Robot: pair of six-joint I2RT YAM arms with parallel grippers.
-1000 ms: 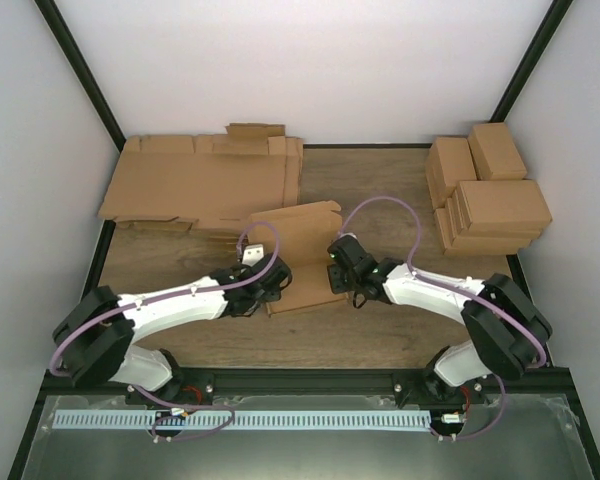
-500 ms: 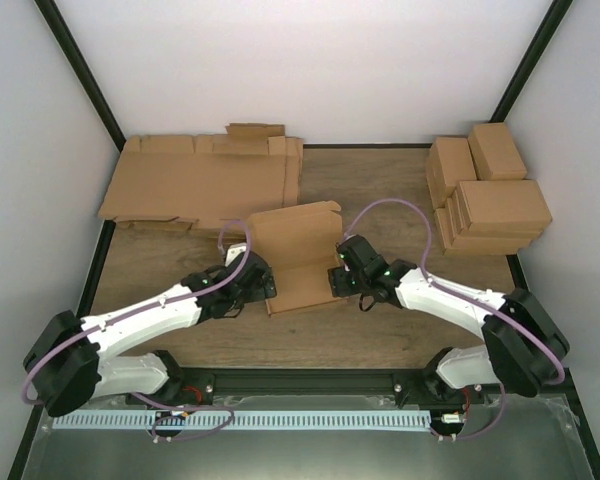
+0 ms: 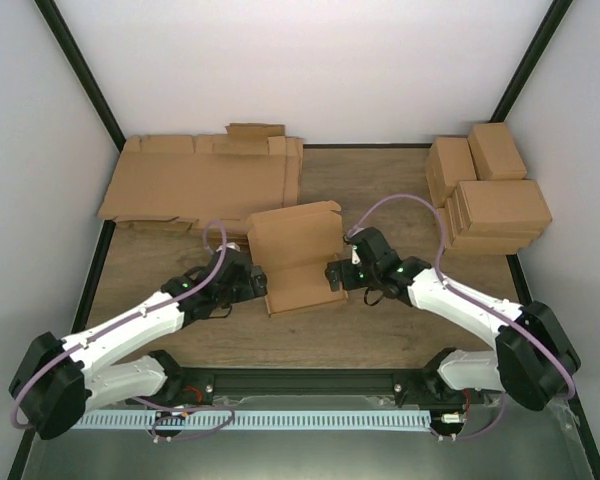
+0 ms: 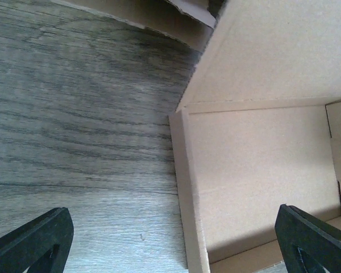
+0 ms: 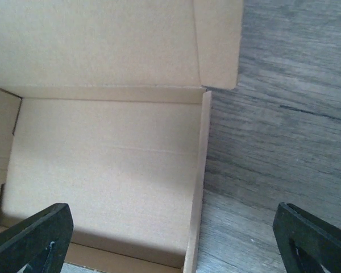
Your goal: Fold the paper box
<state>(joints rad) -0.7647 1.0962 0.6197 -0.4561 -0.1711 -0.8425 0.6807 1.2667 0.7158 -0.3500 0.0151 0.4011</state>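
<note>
The paper box (image 3: 302,275) lies mid-table as a shallow brown tray with its lid flap (image 3: 295,235) standing up at the far side. My left gripper (image 3: 261,287) is open at the box's left side. In the left wrist view the left gripper (image 4: 171,215) straddles the low left wall (image 4: 184,187), touching nothing. My right gripper (image 3: 332,275) is open at the box's right side. The right wrist view shows the right gripper (image 5: 171,209) with the right wall (image 5: 196,187) between its spread fingers (image 5: 40,233), and no contact shows.
A pile of flat brown cardboard sheets (image 3: 200,185) lies at the back left. Finished closed boxes (image 3: 490,200) are stacked at the back right. The black frame rail (image 3: 300,380) runs along the near edge by the arm bases.
Both grippers have opened wide. The left arm has drawn back to the left and risen a little, and the right arm has stretched out too. The box has stayed in place.
</note>
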